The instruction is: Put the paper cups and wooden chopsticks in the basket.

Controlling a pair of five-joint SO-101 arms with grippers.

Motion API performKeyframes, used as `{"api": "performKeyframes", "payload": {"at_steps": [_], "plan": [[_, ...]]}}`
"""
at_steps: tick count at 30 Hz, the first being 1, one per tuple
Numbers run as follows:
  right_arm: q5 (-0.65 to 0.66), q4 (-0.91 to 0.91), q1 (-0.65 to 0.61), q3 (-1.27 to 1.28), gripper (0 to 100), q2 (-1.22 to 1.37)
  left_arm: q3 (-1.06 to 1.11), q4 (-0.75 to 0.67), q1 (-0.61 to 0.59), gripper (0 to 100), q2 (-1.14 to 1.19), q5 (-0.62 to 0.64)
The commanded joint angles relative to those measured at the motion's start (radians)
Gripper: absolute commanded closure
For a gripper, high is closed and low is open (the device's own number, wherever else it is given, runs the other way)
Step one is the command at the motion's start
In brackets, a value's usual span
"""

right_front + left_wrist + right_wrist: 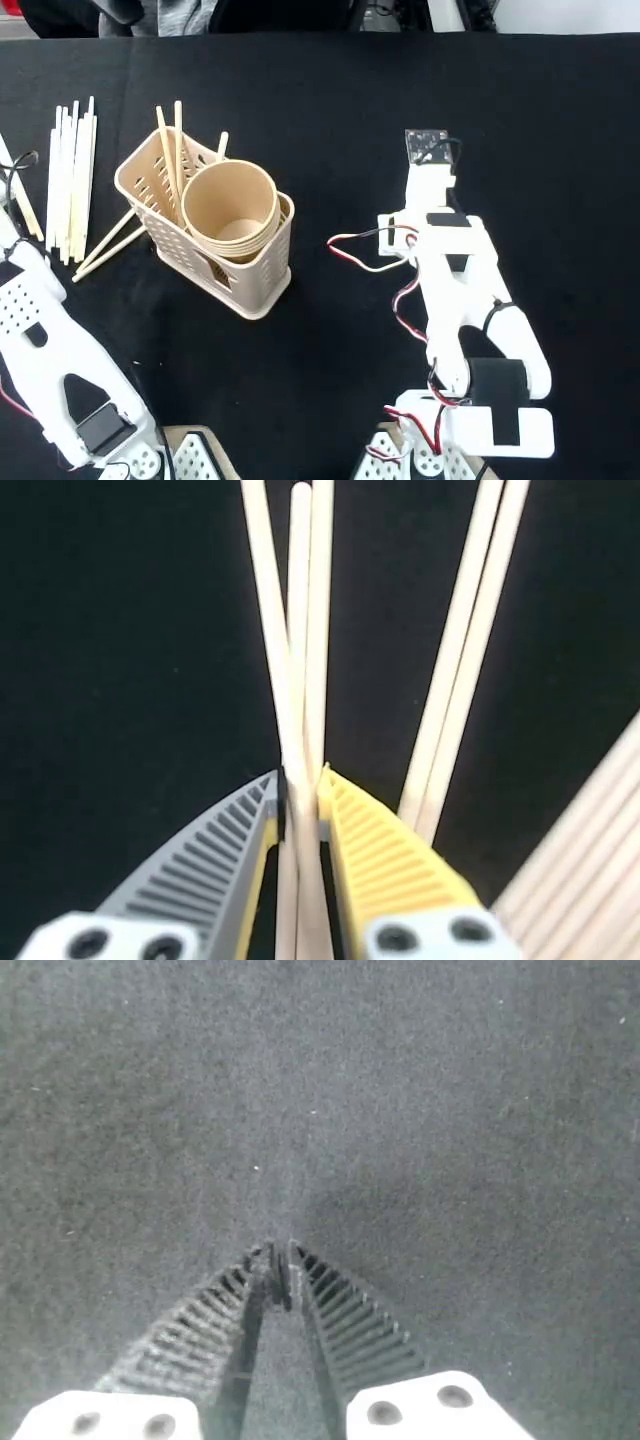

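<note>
A beige slotted basket [262, 268] stands left of centre and holds nested paper cups [232, 208] and a few upright wooden chopsticks [168, 150]. A bundle of loose chopsticks [72, 180] lies on the cloth to its left, and two more [108, 245] lean against the basket's foot. At the table's far left edge my left gripper [301, 777] is shut on a few chopsticks [300, 630], whose ends stick out past the fingertips. My right gripper [280, 1255] is shut on nothing, low over bare black cloth to the right of the basket [428, 146].
A black cloth [330, 100] covers the whole table. The right arm's white body [455, 290] and its red and white wires [365, 250] lie right of the basket. Open cloth stretches behind the basket and along the far right.
</note>
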Motion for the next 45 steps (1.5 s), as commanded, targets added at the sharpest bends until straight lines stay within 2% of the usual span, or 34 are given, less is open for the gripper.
{"api": "performKeyframes", "payload": {"at_steps": [1,5,9,11,22,30,37,45], "plan": [[-0.003,-0.015,-0.012,-0.002,98.4,-0.022,-0.07,0.164,0.002,97,-0.029,-0.002],[-0.003,-0.015,-0.011,-0.002,98.4,-0.024,-0.145,0.31,0.002,97,-0.029,-0.011],[-0.003,-0.015,-0.011,-0.002,98.4,-0.024,-0.199,0.462,0.025,97,-0.04,-0.104],[-0.003,-0.015,-0.011,-0.002,98.4,-0.024,-0.185,0.466,0.025,97,-0.04,-0.137],[-0.003,-0.015,-0.011,-0.002,98.4,-0.024,0.058,0.466,-0.008,97,-0.041,-0.141],[-0.003,-0.015,-0.011,-0.002,98.4,-0.024,0.119,0.466,-0.01,97,-0.041,-0.14],[-0.003,-0.017,-0.011,-0.002,98.4,-0.024,0.117,0.465,-0.039,78,-0.091,-0.141],[-0.003,-0.015,-0.011,-0.002,98.4,-0.024,0.117,0.463,-0.079,76,-0.19,-0.14]]}}
